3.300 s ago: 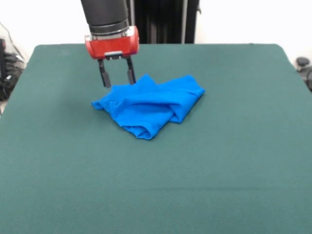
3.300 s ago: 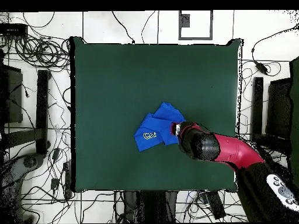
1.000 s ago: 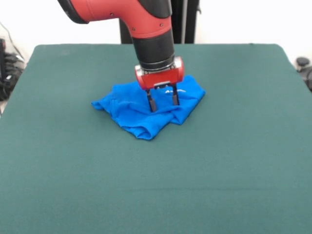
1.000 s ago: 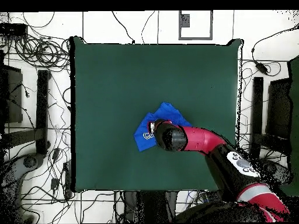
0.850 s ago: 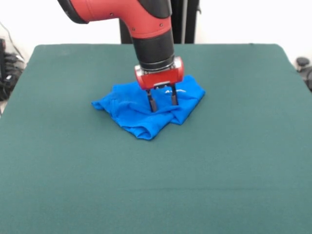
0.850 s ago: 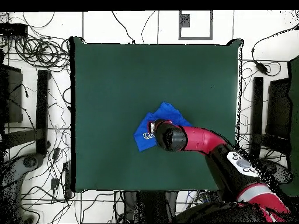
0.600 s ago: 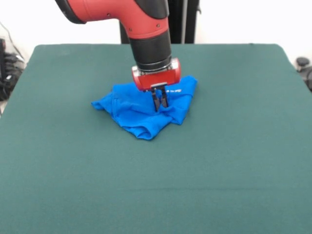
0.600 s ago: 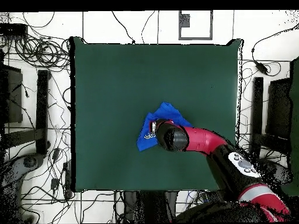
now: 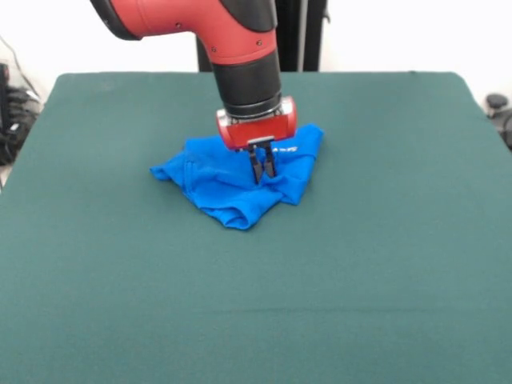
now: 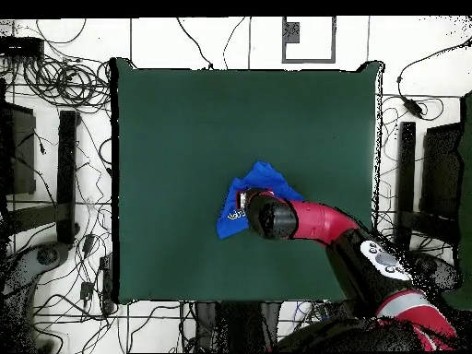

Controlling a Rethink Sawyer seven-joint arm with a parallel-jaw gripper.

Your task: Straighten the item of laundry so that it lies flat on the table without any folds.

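The shirt (image 9: 240, 180) lies crumpled on the table (image 9: 360, 264), toward its far middle in the front view. The gripper (image 9: 262, 170) has its fingers pinched narrow on a fold near the heap's top (a grasp, it seems). Next, I judge: lift and draw that layer outward to open the bundle

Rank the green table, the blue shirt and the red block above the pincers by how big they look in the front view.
1. Dark green felt-topped table, largest by far.
2. Crumpled bright blue T-shirt.
3. Red block of the end effector, smallest, though it sits higher than the shirt, so the comparison is somewhat unsure.
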